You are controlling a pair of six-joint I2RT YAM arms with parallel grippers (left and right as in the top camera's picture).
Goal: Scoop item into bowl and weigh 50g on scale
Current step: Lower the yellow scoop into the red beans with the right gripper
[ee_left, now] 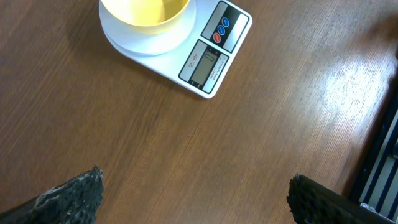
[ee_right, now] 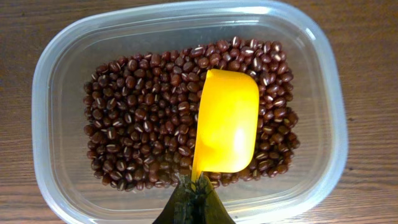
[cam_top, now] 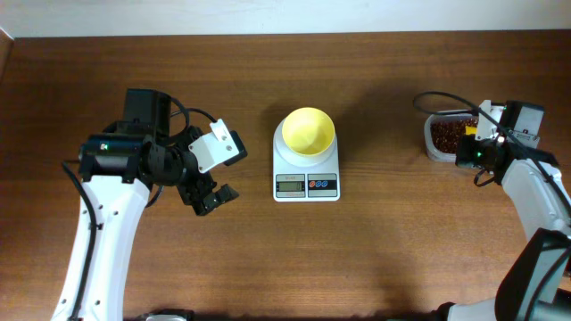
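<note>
This looks like a robot test room. My white left arm [cam_top: 103, 223] and right arm [cam_top: 535, 192] stand at a brown wooden desk [cam_top: 401, 259] by a plain pale wall [cam_top: 268, 16]. On the desk are a kitchen scale [cam_top: 306, 185] and a tub [ee_right: 50, 93] of beans [ee_right: 137, 118].

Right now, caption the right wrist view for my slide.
Right gripper holds yellow scoop over red-brown beans in clear container.

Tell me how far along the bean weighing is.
Done: the bowl sits on the scale, empty. In hand: the right gripper holds the yellow scoop by its handle over the beans in the clear container; no beans show in the scoop. Left: scoop beans, tip them into the bowl, reach 50g. The left gripper is open above the table near the scale.
</note>
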